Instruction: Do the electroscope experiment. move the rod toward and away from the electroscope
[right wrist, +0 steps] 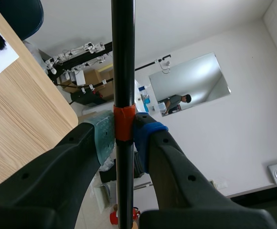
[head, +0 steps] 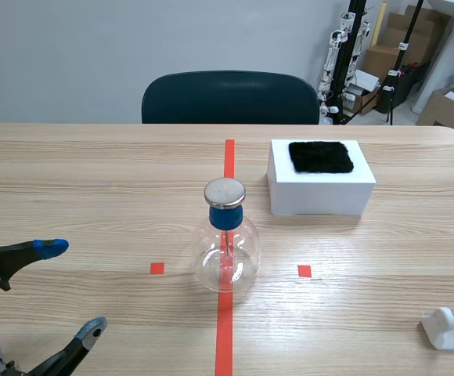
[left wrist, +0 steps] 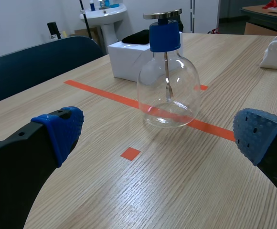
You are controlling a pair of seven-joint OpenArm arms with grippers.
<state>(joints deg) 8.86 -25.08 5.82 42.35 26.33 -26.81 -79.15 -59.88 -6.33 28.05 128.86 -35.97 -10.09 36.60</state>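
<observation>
1. The electroscope [head: 226, 243], a clear glass flask with a blue stopper and a flat metal cap, stands upright on the tabletop [head: 94, 180], on the orange-red tape line.
2. The right gripper [right wrist: 124, 131] is clamped on the black rod [right wrist: 123, 71] at a band of orange-red tape. The rod runs lengthwise between the pads and past them at both ends. The electroscope does not appear in the right wrist view and the rod does not appear in the scene view, so the rod looks well away from the electroscope. The approach is judged not yet begun.
3. The left gripper [head: 72, 288] hangs with its fingers spread wide and holding nothing, near the electroscope on the robot's side and to its left.
4. A white box [head: 321, 192] topped with a black fur cloth [head: 321, 157] sits beyond the electroscope and to its right.
5. Risk: with the electroscope out of the right wrist camera's sight, a misjudged approach could knock the rod against the metal cap or the glass. That could tip the flask, or turn a near pass into contact.
6. Risk: the rod is held at one narrow band only, so a quick swing could let it pivot or slide between the pads.
</observation>
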